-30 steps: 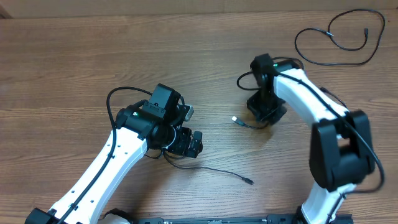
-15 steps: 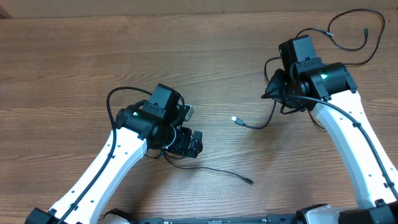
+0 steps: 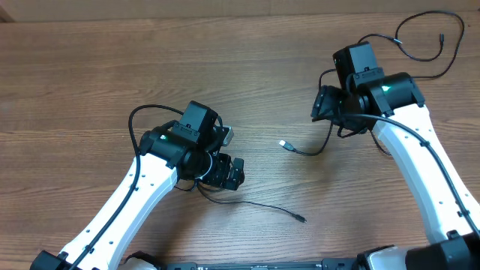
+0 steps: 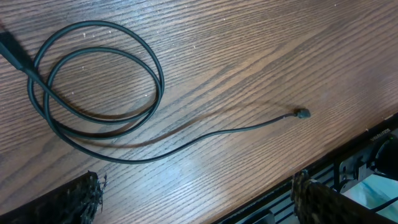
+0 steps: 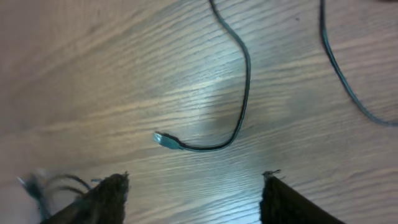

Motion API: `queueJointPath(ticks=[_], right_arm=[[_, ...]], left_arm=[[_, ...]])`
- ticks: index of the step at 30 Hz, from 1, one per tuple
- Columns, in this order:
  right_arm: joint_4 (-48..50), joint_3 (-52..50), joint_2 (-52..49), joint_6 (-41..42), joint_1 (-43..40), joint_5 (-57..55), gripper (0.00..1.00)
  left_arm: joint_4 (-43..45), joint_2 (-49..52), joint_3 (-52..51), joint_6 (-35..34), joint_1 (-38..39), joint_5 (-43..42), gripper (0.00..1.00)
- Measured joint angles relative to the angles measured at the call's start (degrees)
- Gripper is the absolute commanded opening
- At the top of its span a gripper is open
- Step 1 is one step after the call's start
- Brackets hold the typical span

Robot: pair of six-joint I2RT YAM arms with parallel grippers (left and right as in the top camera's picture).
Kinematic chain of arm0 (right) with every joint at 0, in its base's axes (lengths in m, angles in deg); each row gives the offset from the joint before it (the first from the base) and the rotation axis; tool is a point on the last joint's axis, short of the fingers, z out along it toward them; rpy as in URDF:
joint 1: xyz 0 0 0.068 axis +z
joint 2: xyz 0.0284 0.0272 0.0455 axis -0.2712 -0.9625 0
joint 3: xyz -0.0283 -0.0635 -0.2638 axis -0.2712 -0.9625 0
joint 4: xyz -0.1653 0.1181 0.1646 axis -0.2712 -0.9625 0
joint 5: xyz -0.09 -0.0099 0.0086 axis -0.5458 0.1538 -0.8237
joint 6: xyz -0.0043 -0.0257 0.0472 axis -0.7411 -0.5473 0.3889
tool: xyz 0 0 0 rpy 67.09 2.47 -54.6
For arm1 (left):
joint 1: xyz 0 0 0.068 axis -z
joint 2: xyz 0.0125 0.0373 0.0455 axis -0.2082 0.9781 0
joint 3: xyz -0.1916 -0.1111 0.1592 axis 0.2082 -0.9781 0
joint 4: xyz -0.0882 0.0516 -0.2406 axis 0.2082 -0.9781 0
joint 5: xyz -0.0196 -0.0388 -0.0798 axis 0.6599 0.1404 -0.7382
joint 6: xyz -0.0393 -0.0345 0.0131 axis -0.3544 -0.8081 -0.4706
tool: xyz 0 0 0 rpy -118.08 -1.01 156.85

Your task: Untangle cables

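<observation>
black thin cables [image 5: 248, 74] lie in loose loops; left fingers [image 4: 314, 199], right fingers [image 5: 109, 199] spread wide.

Overhead: straight down on whole bench [image 3: 75, 60]. Wrists: close, angled down at wood. Shared by right wrist and overhead: plug-tipped cable [image 5: 248, 81].

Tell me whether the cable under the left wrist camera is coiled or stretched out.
Partly coiled: the cable makes two overlapping loops on the table, then a loose tail runs out to its plug.
</observation>
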Motion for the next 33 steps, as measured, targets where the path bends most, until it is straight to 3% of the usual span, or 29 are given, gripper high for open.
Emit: queueJointPath(ticks=[2,3,4,8,13,21,23,25,26,30,33], right_arm=[[0.37,-0.22,-1.27,-6.78,0.66,0.94,0.63],[0.68,-0.52,-1.92,-10.19,1.09,1.6,0.73],[0.92,-0.83,-2.49,-12.5,1.42,2.08,1.0],[2.75,-2.05,-5.4,-22.1,2.51,3.02,1.0],[6.67,-2.36,-6.25,-26.99,2.56,3.32,1.0],[1.55,-5.27,-7.54,-43.01,2.58,5.79,1.0],[3.52,-6.88,-9.27,-44.81,2.58,5.92,0.94],[5.57,-8.63,-11.19,-45.99,2.58,5.95,0.73],[6.56,-9.25,-11.85,-46.47,2.56,5.95,0.51],[12.57,-12.66,-13.88,-47.39,2.58,6.01,0.49],[15.04,-15.06,-13.92,-47.76,2.58,6.01,0.37]], left_arm=[[0.0,0.0,0.0,0.0,0.0,0.0,1.0],[0.02,0.0,0.0,0.0,0.0,0.0,0.99],[0.0,0.0,0.0,0.0,0.0,0.0,0.99],[0.02,0.0,0.0,0.0,0.0,0.0,1.0],[0.02,0.0,0.0,0.0,0.0,0.02,0.99],[0.0,0.0,0.0,0.0,0.0,0.0,1.0],[0.0,0.0,0.0,0.0,0.0,0.0,1.0],[0.02,0.0,0.0,0.0,0.0,0.0,0.99],[0.0,0.0,0.0,0.0,0.0,0.0,1.0],[0.0,0.0,0.0,0.0,0.0,0.0,1.0],[0.0,0.0,0.0,0.0,0.0,0.0,1.0]])
